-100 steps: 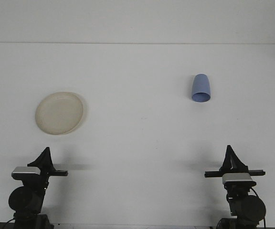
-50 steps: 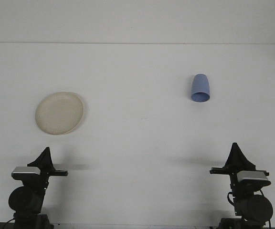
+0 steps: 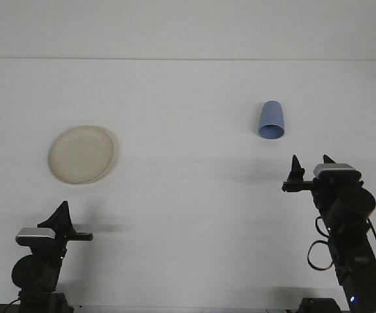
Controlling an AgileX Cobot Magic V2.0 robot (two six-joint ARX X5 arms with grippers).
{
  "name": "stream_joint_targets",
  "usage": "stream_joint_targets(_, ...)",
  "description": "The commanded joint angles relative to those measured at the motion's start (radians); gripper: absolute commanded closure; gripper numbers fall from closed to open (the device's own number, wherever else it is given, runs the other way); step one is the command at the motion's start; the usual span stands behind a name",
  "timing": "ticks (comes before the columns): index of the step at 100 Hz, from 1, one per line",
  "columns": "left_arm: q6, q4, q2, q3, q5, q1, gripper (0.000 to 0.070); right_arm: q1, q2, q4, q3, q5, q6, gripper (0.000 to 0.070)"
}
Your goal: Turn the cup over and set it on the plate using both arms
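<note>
A blue cup (image 3: 271,120) rests on the white table (image 3: 188,195) at the right rear, its narrow base pointing away and its wide end toward me. A cream plate (image 3: 81,154) lies flat at the left. My right gripper (image 3: 312,164) is raised on its arm, open, with two fingertips (image 3: 296,164) spread apart; it hangs below and slightly right of the cup, well apart from it and holding nothing. My left gripper (image 3: 62,214) sits low at the near left, in front of the plate, its fingers together in one point, nothing in it.
The table's far edge meets a white wall (image 3: 188,29) at the back. A cable (image 3: 318,248) loops beside the right arm. A wide stretch of bare table lies between plate and cup.
The right arm has lifted from its low rest pose and moved forward toward the cup, and its gripper has gone from shut to open. The left arm, plate and cup have stayed put.
</note>
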Motion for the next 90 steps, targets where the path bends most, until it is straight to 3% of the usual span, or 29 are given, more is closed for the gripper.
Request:
stream_joint_targets(1, -0.002, 0.01, -0.002, -0.019, 0.001, -0.001, 0.0685, 0.001, 0.092, 0.072, 0.01, -0.004, -0.038, 0.0123)
stream_joint_targets(36, -0.002, 0.01, -0.002, -0.019, 0.001, -0.001, 0.0685, 0.001, 0.533, 0.444, 0.051, -0.003, -0.135, 0.0123)
stream_joint_targets(79, -0.002, 0.01, -0.002, -0.019, 0.001, -0.001, 0.0685, 0.0, 0.946, 0.47, 0.346, 0.006, -0.291, 0.0124)
stream_joint_targets(90, -0.002, 0.01, -0.002, -0.019, 0.001, -0.001, 0.0686, 0.0, 1.025, 0.473, 0.412, 0.008, -0.298, 0.0125)
